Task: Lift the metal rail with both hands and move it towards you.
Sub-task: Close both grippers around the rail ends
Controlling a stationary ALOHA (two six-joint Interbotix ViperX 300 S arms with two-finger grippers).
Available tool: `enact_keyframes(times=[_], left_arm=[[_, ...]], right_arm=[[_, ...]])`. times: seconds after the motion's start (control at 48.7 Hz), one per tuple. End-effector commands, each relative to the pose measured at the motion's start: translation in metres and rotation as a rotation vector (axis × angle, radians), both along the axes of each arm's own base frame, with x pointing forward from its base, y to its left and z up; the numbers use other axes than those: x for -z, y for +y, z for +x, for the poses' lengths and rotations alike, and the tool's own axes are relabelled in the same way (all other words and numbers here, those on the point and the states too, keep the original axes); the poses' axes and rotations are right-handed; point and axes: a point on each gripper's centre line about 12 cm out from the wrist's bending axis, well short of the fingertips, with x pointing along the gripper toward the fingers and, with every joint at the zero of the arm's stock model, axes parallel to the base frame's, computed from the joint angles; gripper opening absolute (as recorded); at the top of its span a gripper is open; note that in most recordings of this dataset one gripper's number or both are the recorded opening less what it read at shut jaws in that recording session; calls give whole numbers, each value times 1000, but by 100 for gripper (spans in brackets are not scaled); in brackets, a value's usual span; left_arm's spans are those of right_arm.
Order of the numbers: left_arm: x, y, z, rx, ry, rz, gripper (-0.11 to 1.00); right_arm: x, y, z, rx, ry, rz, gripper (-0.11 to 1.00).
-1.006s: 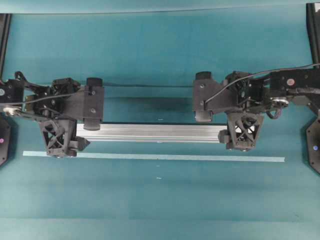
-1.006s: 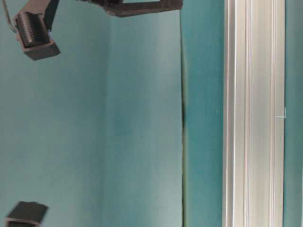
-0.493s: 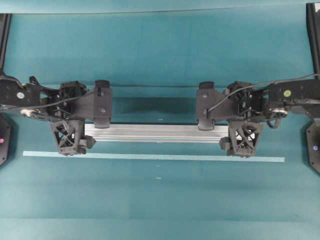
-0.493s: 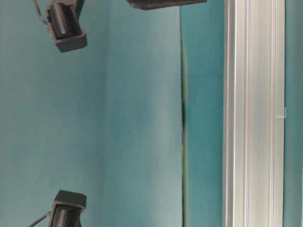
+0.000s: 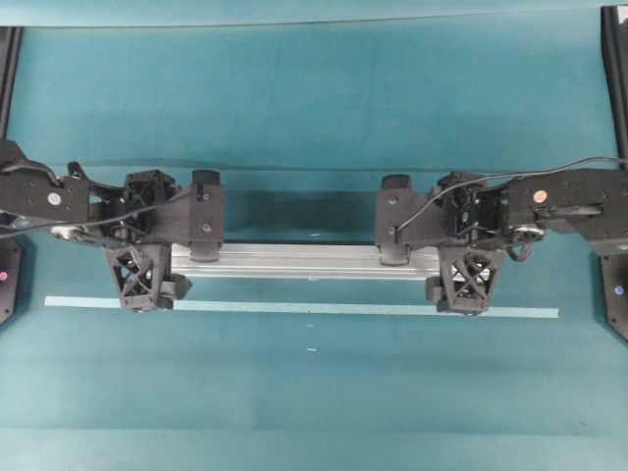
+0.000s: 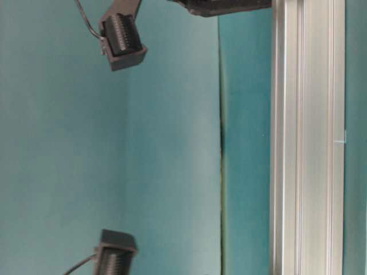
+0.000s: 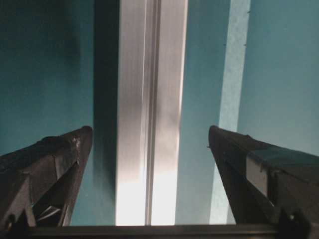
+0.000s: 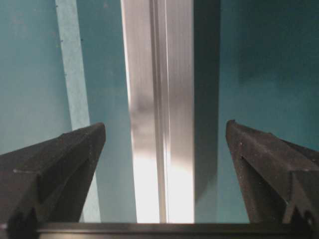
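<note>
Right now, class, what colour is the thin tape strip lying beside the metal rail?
Pale blue; the tape strip shows best in the overhead view, just below the silver metal rail.

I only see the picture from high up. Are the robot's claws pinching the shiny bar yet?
Observer: No. The left wrist view shows the left claw wide open, the metal rail between its fingers, untouched.
Child: And the other claw?
Observer: The right wrist view shows the right claw open too, straddling the rail with gaps on both sides.
Child: Is the blue tape stuck under the bar?
Observer: No. The left wrist view shows the tape strip lying apart beside the rail, with bare teal table between.
</note>
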Motion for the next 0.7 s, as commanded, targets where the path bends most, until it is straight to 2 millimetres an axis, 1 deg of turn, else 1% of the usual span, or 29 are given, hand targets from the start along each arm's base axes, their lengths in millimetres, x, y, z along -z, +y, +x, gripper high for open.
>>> enact_keyframes(times=[0.0,0.288,0.678], left_arm=[[2,2,3,-3,-15,2,99],[17,4,8,-9,-11,2,99],[18,4,8,-11,-17,1,98]], right_arm=[[9,1,1,-2,3,1,100],[26,1,0,2,-1,0,100],[26,-1,1,8,-14,-1,100]])
